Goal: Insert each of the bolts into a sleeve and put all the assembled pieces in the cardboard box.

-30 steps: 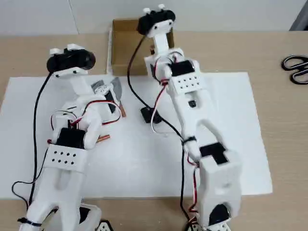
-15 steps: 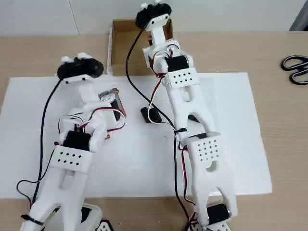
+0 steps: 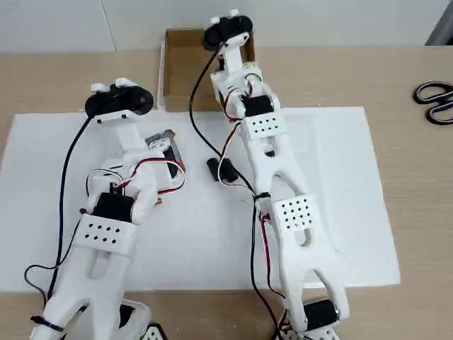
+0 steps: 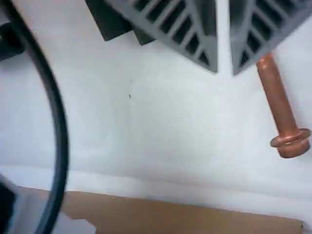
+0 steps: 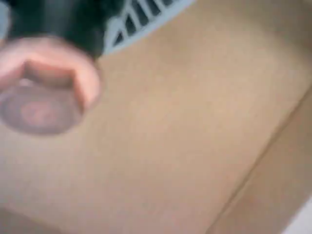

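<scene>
My right gripper (image 3: 225, 67) hangs over the cardboard box (image 3: 180, 71) at the back of the table. In the right wrist view it (image 5: 63, 29) is shut on a black sleeve with a copper bolt (image 5: 41, 97) in it, just above the box floor (image 5: 185, 136). My left gripper (image 4: 224, 72) is low over the white paper, jaws together with nothing between them. A copper bolt (image 4: 280, 112) lies on the paper, one end at a fingertip. A loose black sleeve (image 3: 219, 170) lies between the arms. Another bolt (image 3: 157, 201) peeks out beside the left arm.
A white paper sheet (image 3: 340, 177) covers the middle of the wooden table. Scissors (image 3: 435, 99) lie at the far right edge. The right arm's cable (image 3: 195, 106) loops over the paper near the box.
The right arm has stretched out flatter toward the box, keeping its piece over it. The left arm swung right and forward, then held still for the last half second.
</scene>
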